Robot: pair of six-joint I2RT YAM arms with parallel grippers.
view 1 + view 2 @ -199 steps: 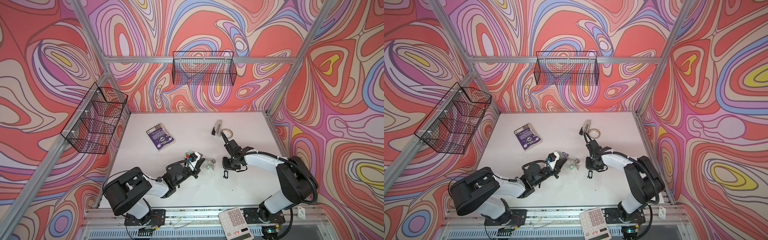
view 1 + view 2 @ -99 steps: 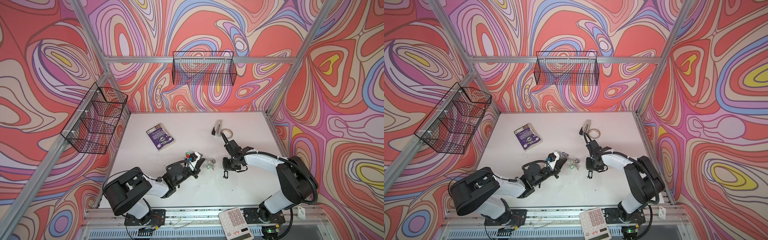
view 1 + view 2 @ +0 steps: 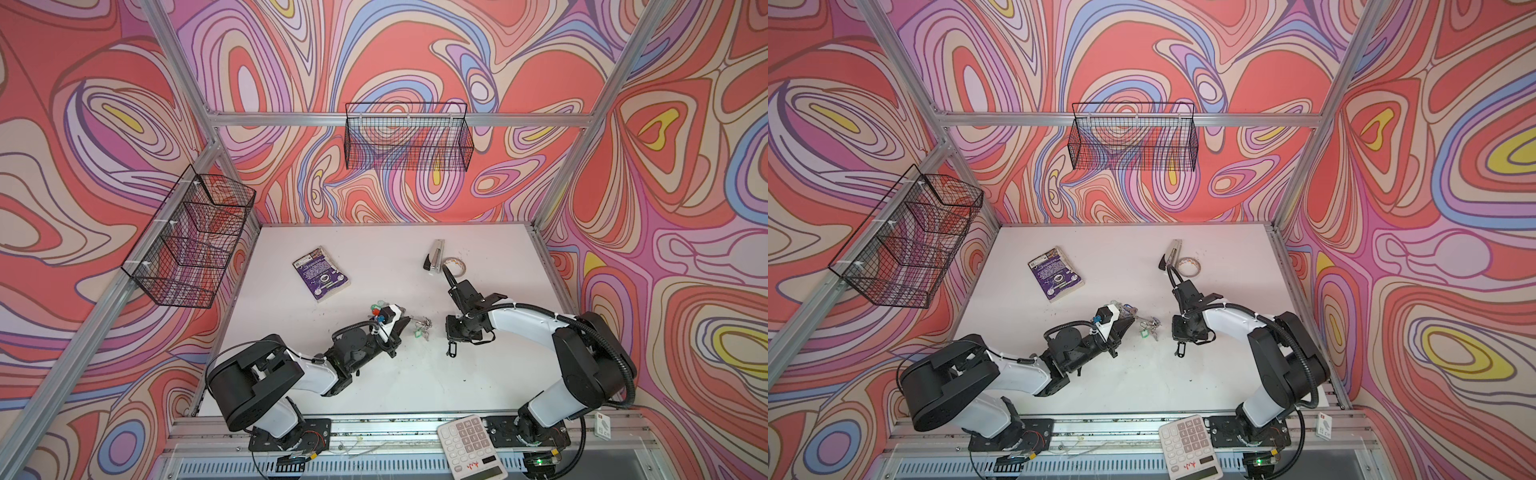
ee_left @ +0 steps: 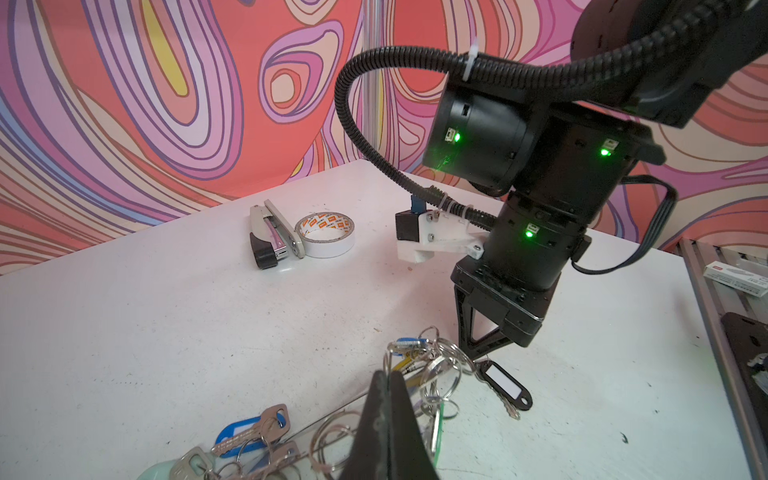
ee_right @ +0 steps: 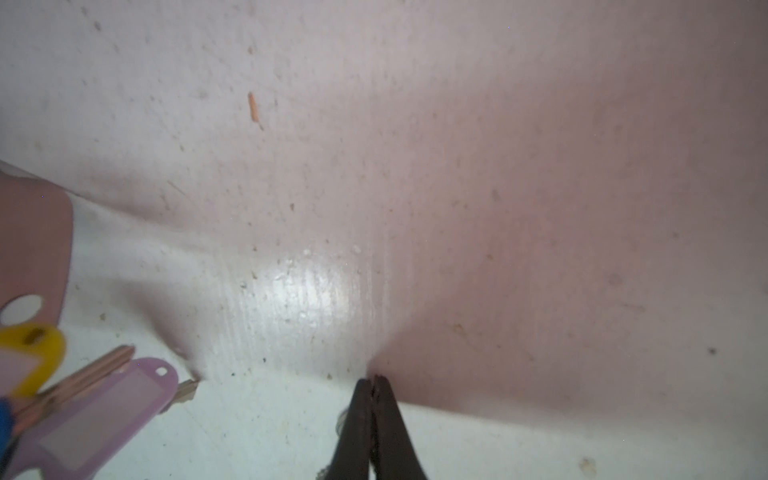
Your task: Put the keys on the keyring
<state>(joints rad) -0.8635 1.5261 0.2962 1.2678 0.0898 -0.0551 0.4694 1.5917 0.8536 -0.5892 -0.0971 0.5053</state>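
The keys (image 4: 505, 382), one silver key on a black-rimmed tag with a white window, lie on the white table; the tag also shows in both top views (image 3: 451, 349) (image 3: 1179, 349). My right gripper (image 4: 478, 357) (image 3: 452, 338) (image 5: 371, 379) points straight down, shut at the tag's ring end, and a bit of thin ring shows beside its jaws. The keyring (image 4: 440, 370) (image 3: 422, 330), with small rings and colour-tagged keys, sits just left of it. My left gripper (image 4: 388, 374) (image 3: 407, 321) (image 3: 1133, 318) is shut on it. A purple tag (image 5: 95, 419) and a yellow tag (image 5: 29, 353) show in the right wrist view.
A stapler (image 3: 436, 257) and a tape roll (image 3: 455, 266) lie behind the right arm. A purple book (image 3: 321, 274) lies at the back left. A calculator (image 3: 471, 446) rests on the front rail. Wire baskets hang on the left wall (image 3: 189, 237) and back wall (image 3: 409, 141).
The right gripper's jaws have closed at the black tag's ring end. Both arms and the keyring stay where they were.
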